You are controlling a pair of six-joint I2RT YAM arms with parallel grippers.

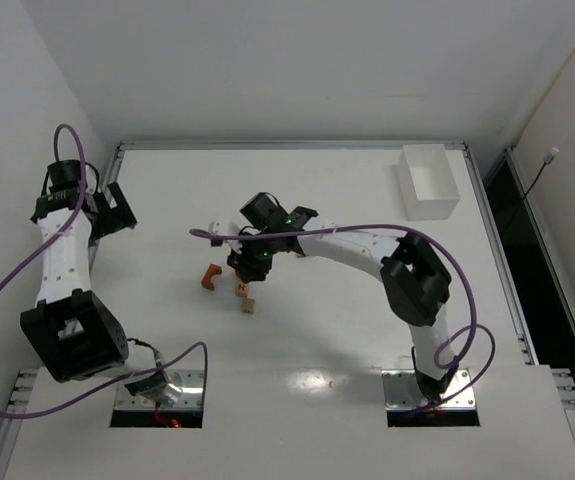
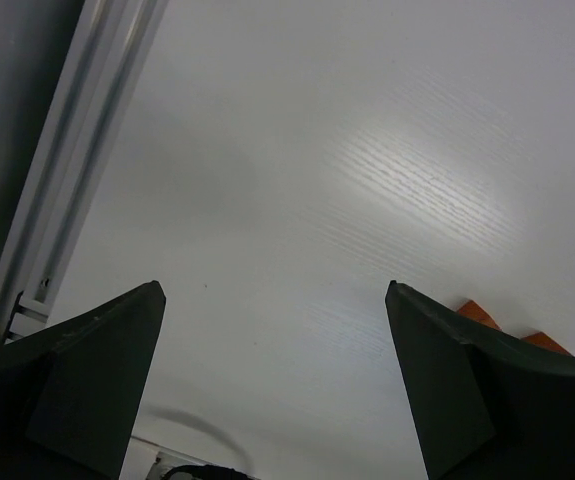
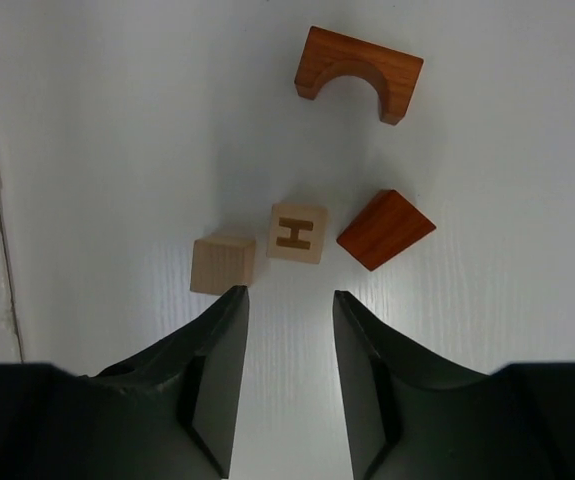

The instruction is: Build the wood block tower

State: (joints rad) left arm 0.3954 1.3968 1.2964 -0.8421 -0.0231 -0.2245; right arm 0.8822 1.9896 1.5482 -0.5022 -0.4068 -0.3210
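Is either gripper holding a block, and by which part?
Neither. The left gripper and right gripper are both open and empty; the blocks lie free.

Plain white table [image 1: 297, 340] with a metal rail [image 1: 287, 145] along its edges. Roughly mid-table, a bit to the left, four tiny wood blocks [image 1: 249, 305] sit right on the surface, close together and none stacked: a reddish-brown arch [image 3: 359, 73], a reddish-brown wedge [image 3: 386, 230], a pale cube stamped H [image 3: 298, 233] and a plain pale cube [image 3: 223, 264]. A white rectangular bin [image 1: 428, 182] sits in the far right corner.
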